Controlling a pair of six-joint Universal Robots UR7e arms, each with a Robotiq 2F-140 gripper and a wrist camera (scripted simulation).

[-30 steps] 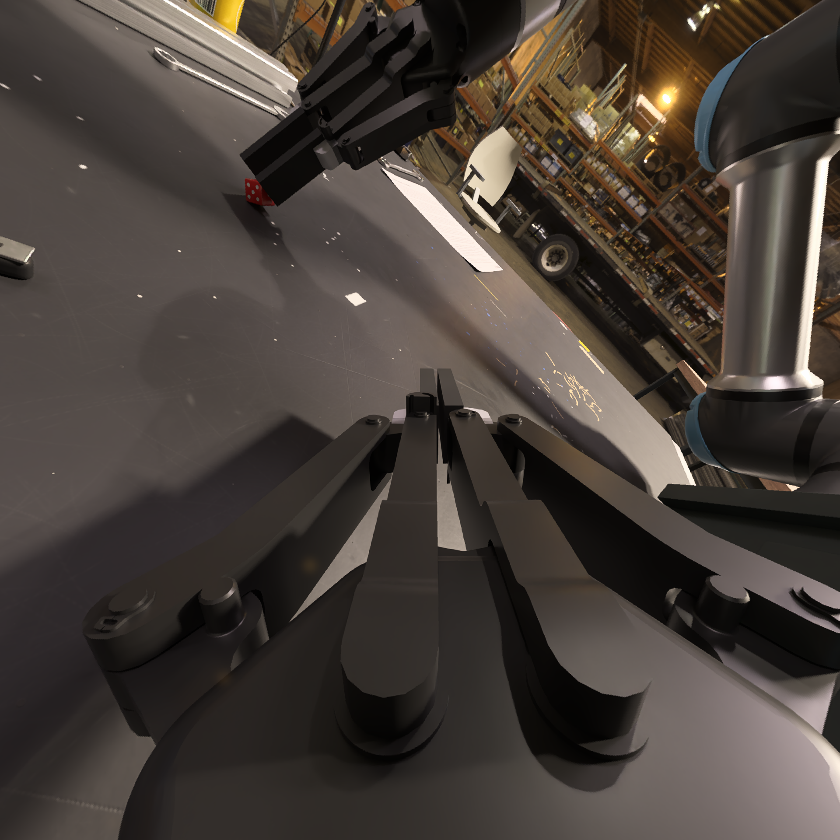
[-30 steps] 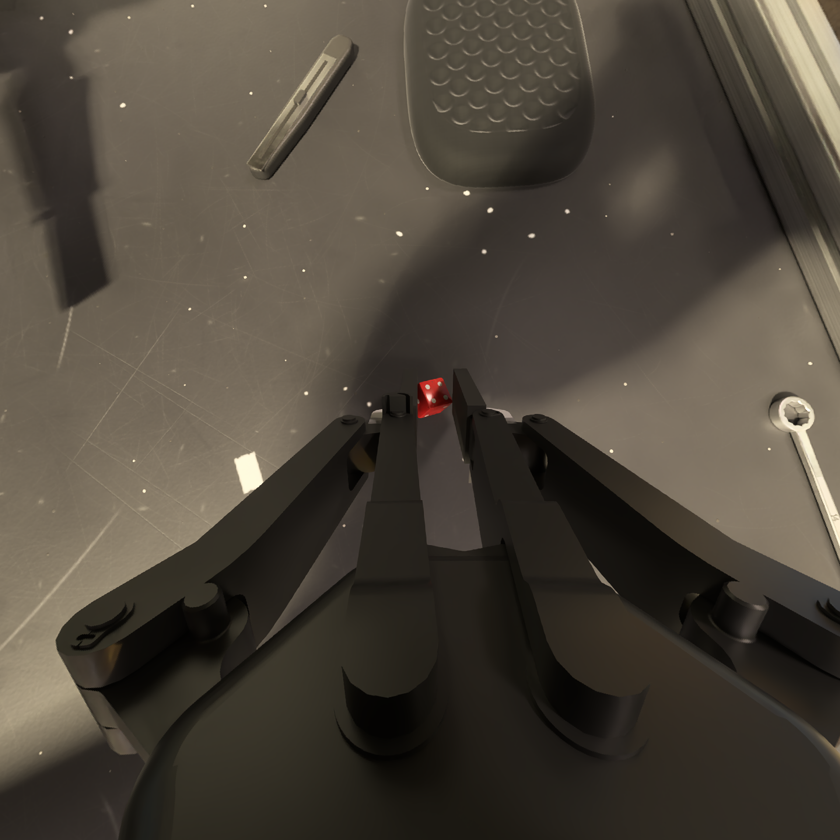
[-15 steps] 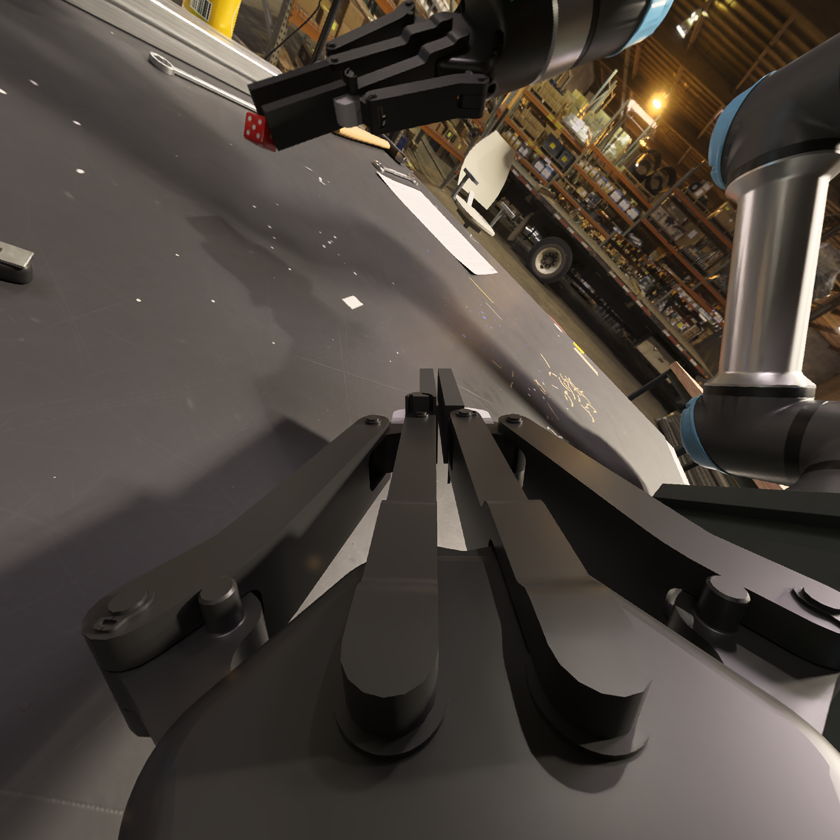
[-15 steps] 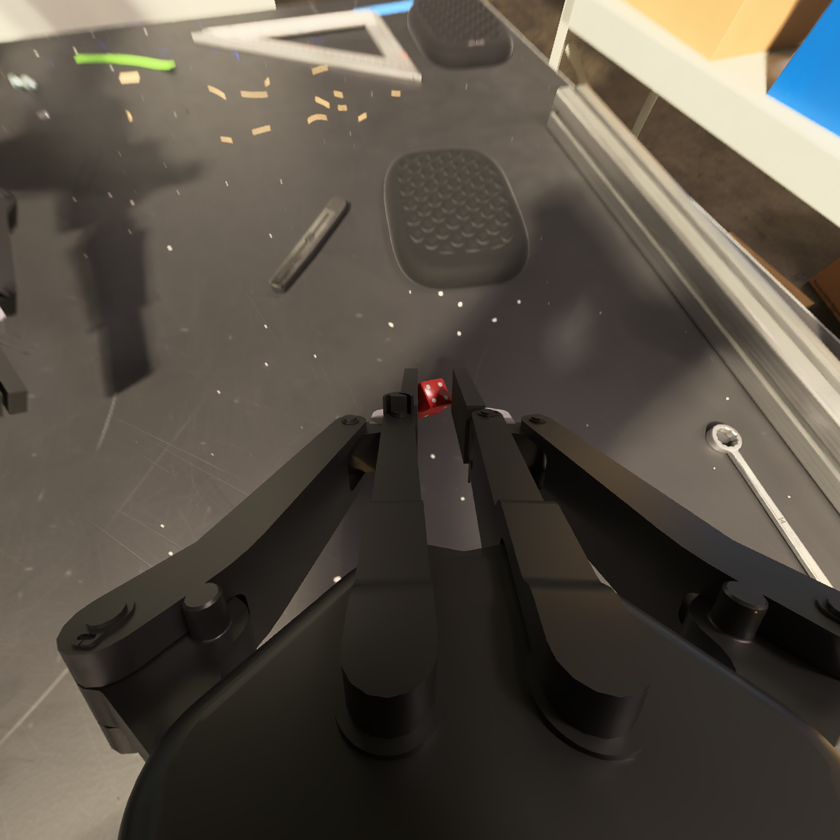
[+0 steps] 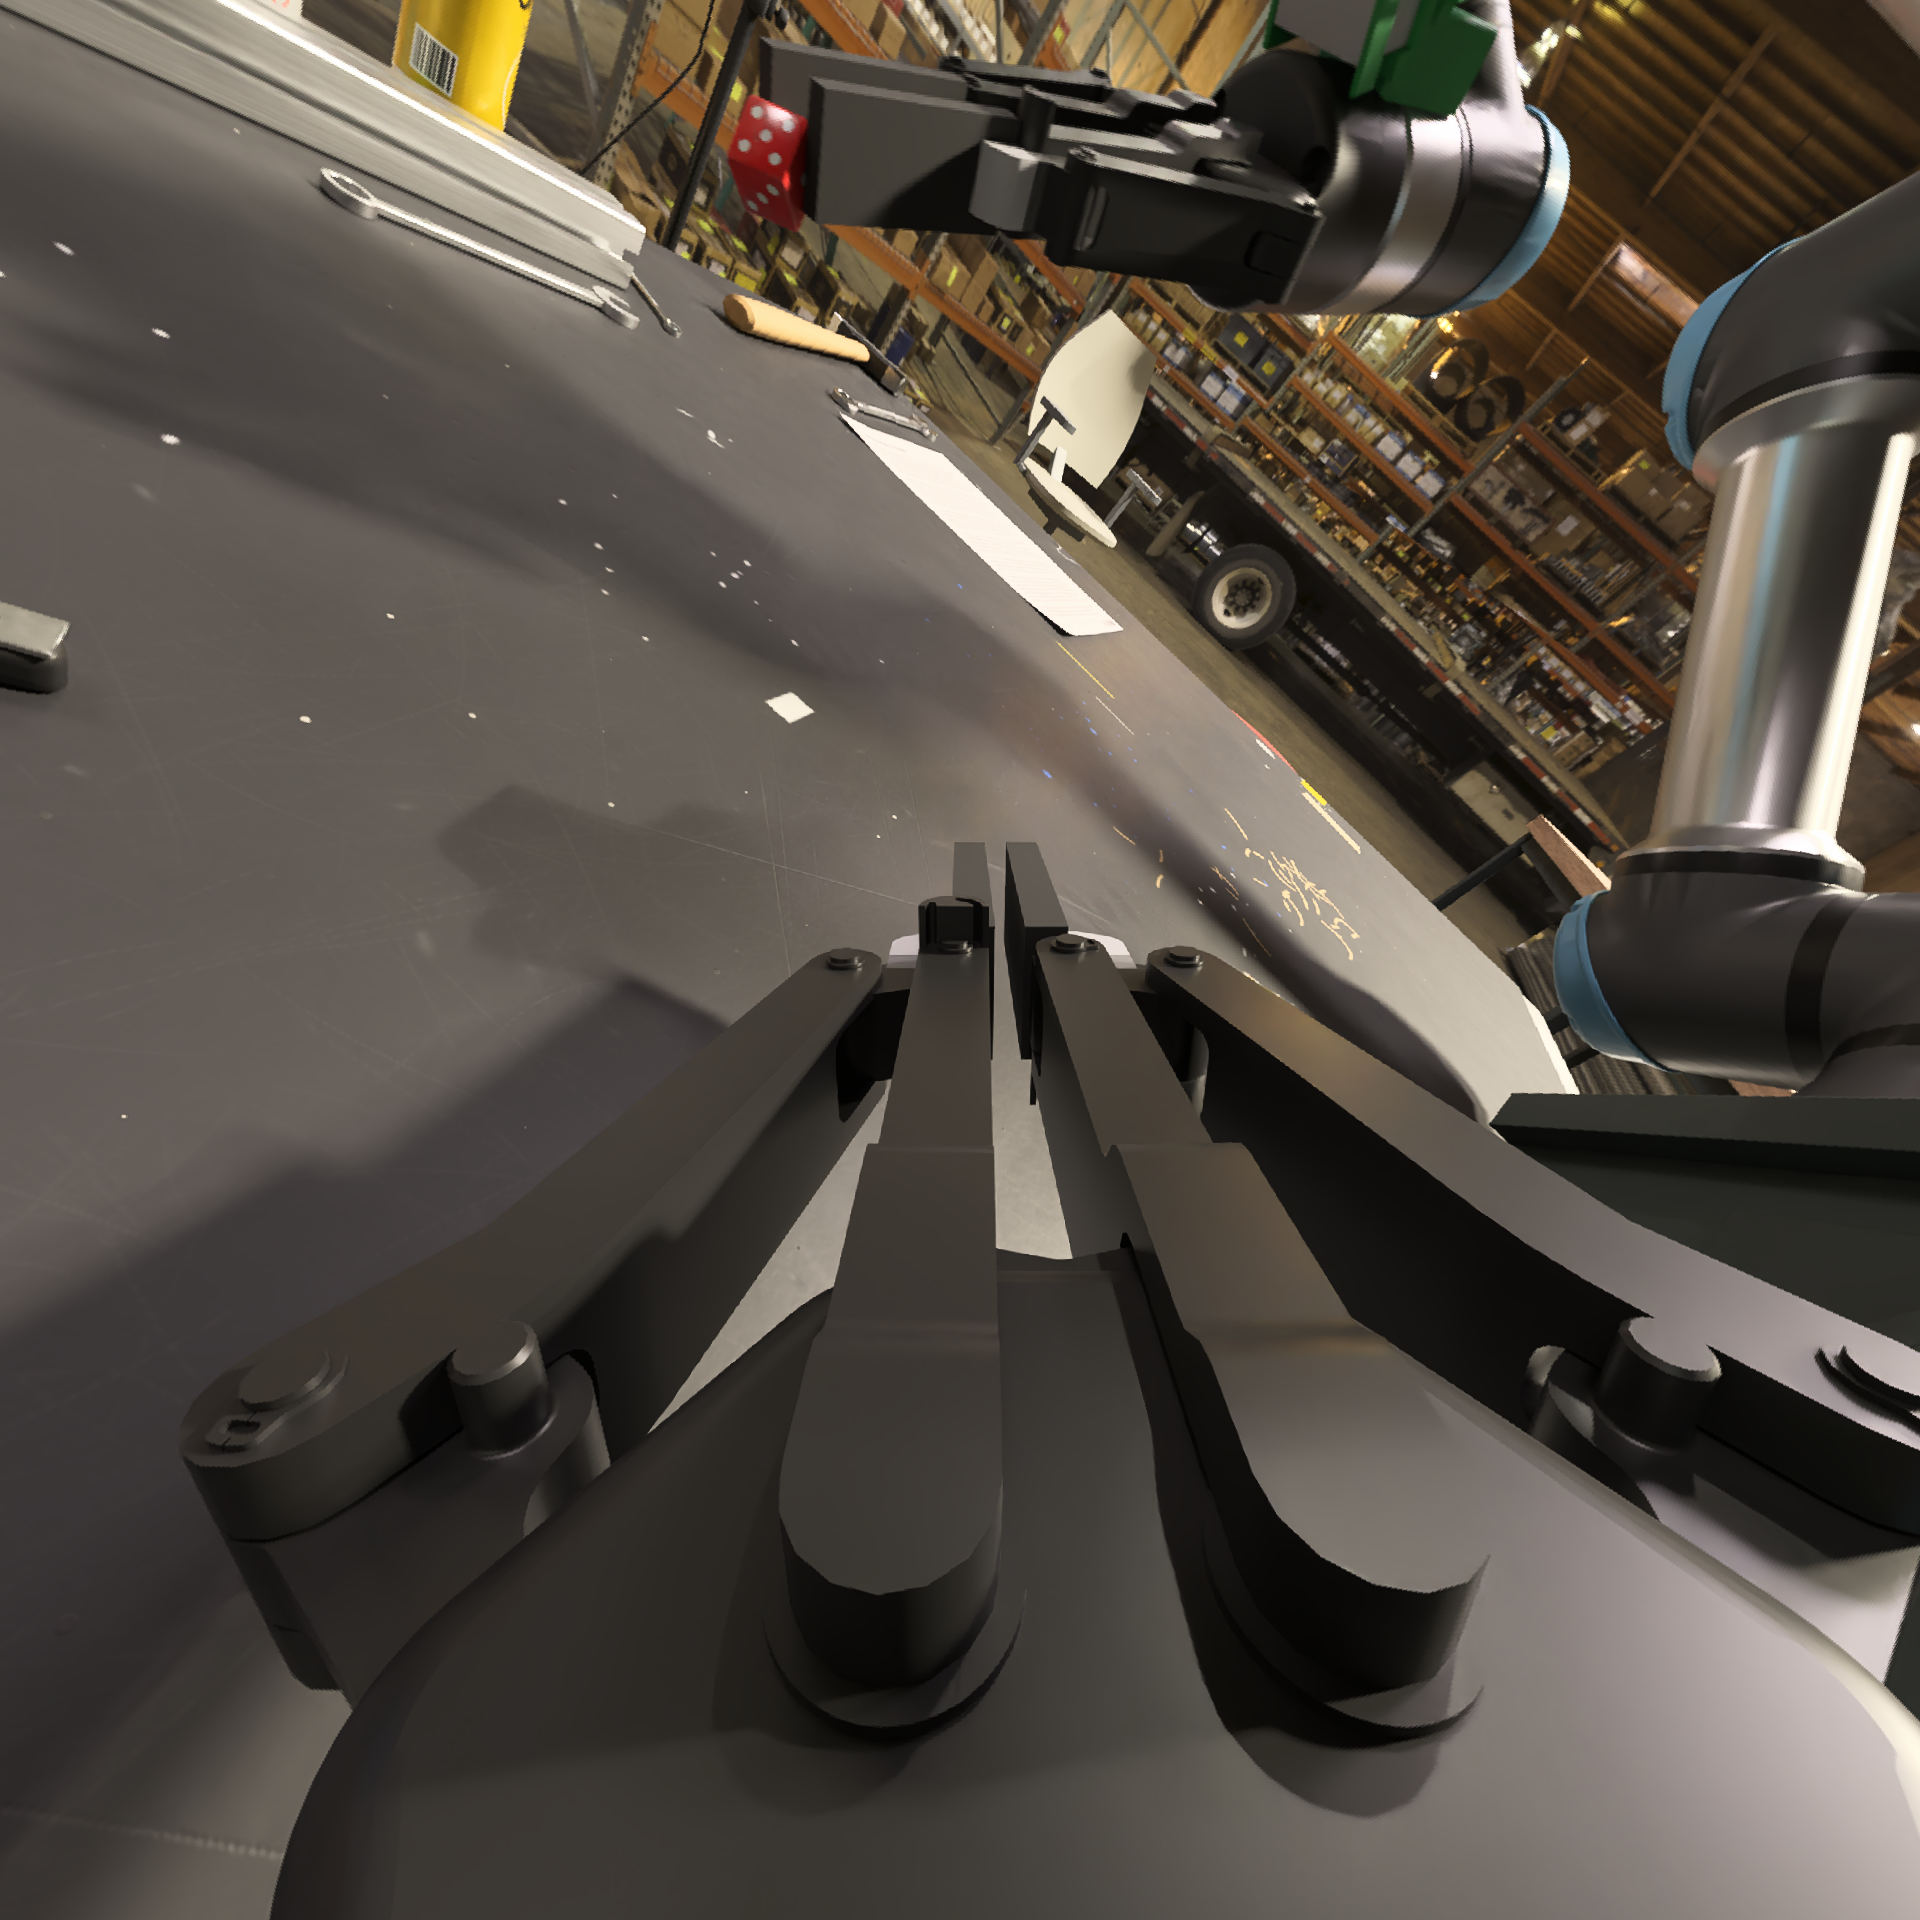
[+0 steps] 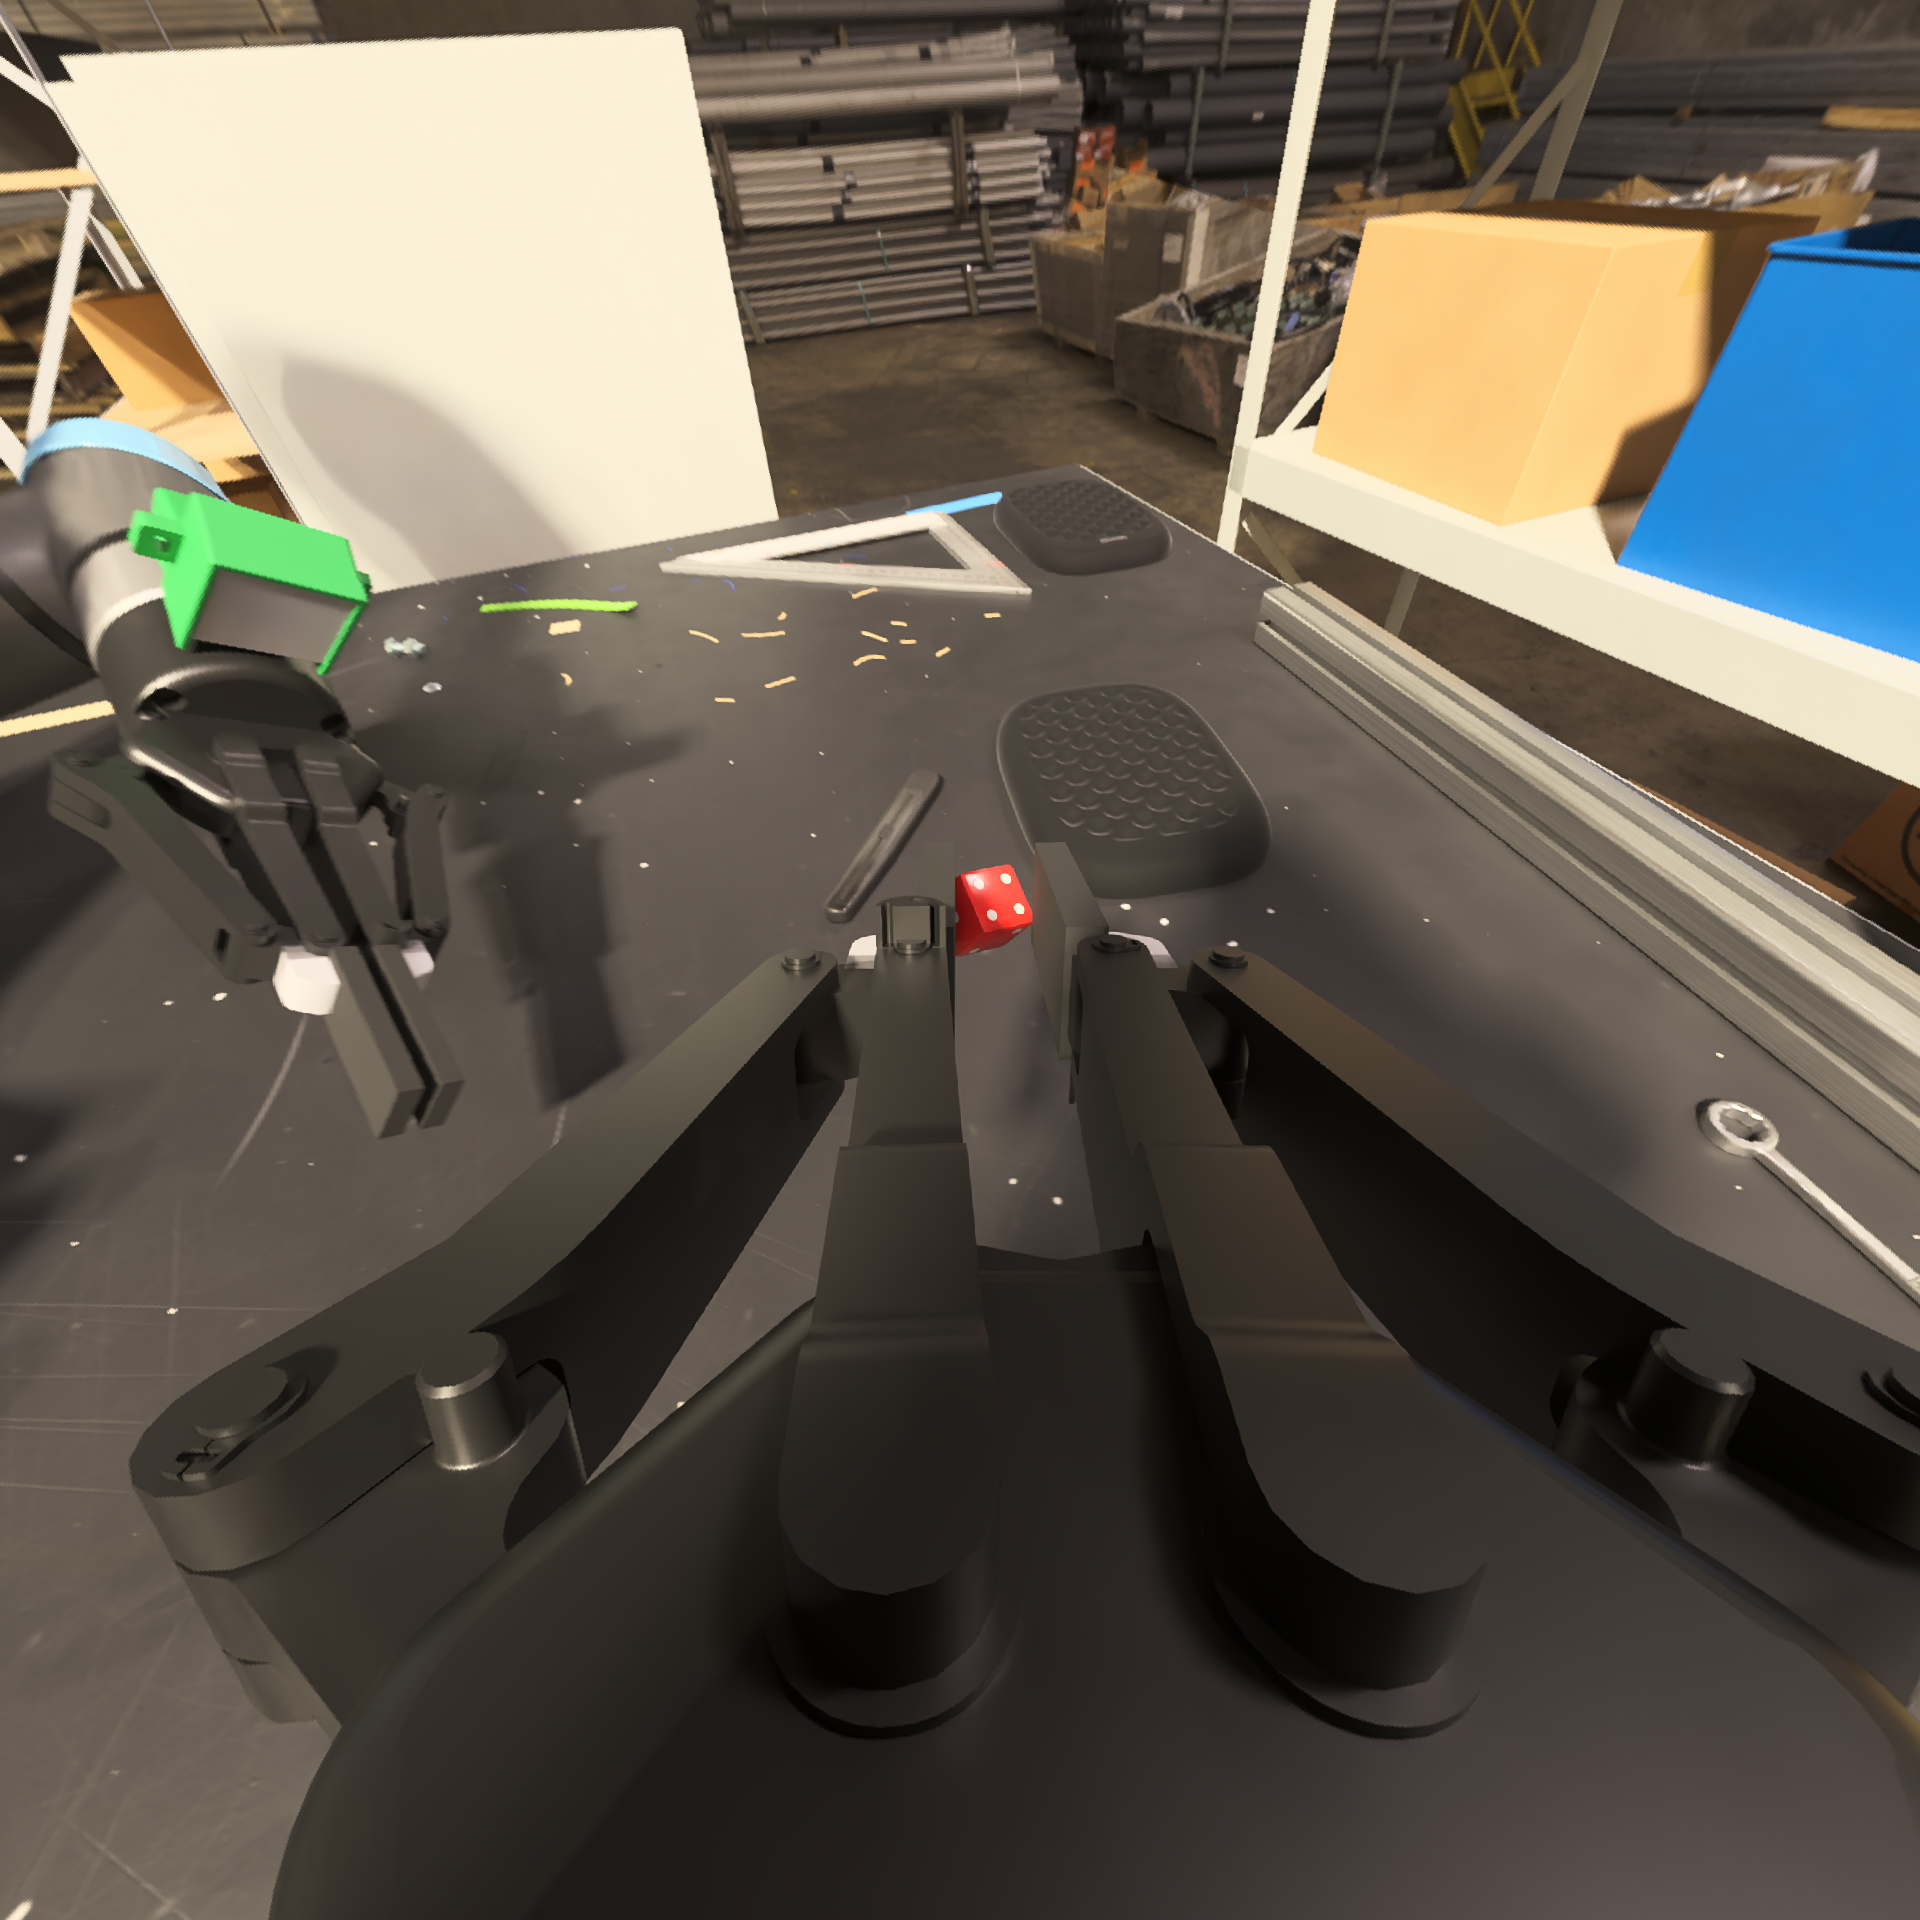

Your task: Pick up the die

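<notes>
Die, red with white pips, clamped between fingertips of right gripper, raised well clear of dark bench. Seen from left wrist view: right gripper extended near level above bench, die at its tip, wrist bent back toward grey arm. Left gripper clenched on nothing, hovering low, pointed downward at bench. Spanner lying flat near rail

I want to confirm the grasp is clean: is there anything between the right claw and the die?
Nothing visible. The red die sits directly between the right claw's fingers, lifted clear above the dark table.
</notes>
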